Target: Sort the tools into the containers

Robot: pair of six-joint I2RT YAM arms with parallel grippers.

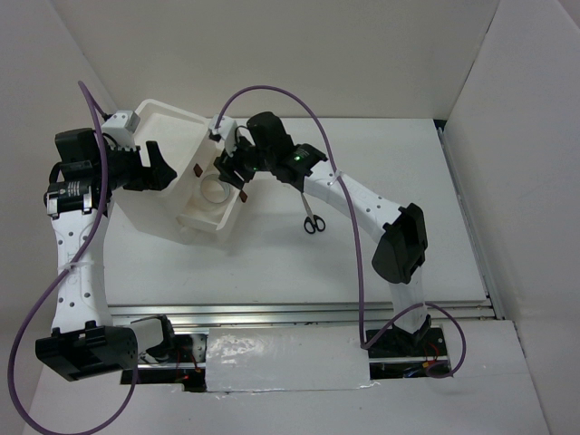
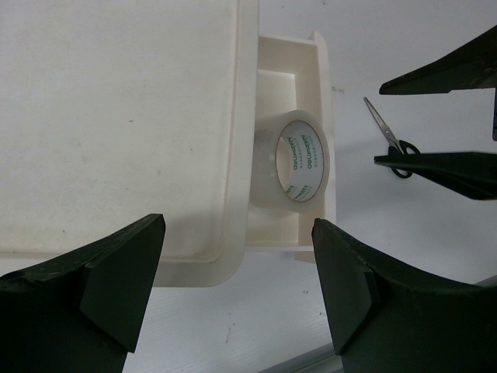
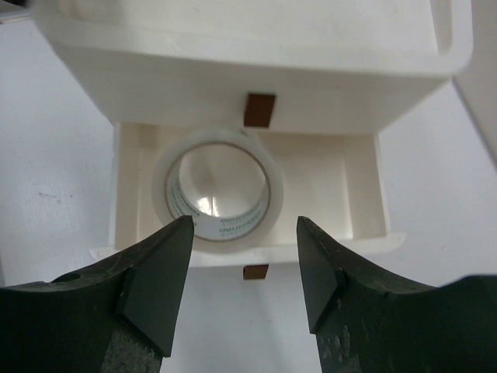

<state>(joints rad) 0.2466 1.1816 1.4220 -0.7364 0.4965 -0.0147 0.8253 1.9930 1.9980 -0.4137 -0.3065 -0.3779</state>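
A white tape roll [image 3: 217,186] lies flat in the pulled-out drawer [image 3: 353,194] of the white cabinet [image 1: 168,122]. The same tape roll [image 2: 303,159] shows in the left wrist view. My right gripper [image 3: 245,264] hovers open just in front of that drawer, with its small red-brown handle [image 3: 255,271] seen between the fingers and nothing gripped. My left gripper [image 2: 237,272] stands open beside the cabinet's near corner, empty. The black-handled scissors [image 1: 314,217] lie on the table to the right of the cabinet.
Another red-brown handle [image 3: 258,109] marks a shut drawer above the pulled-out one. White walls enclose the table on the left, back and right. A metal rail [image 1: 299,313] runs along the near edge, in front of the arm bases.
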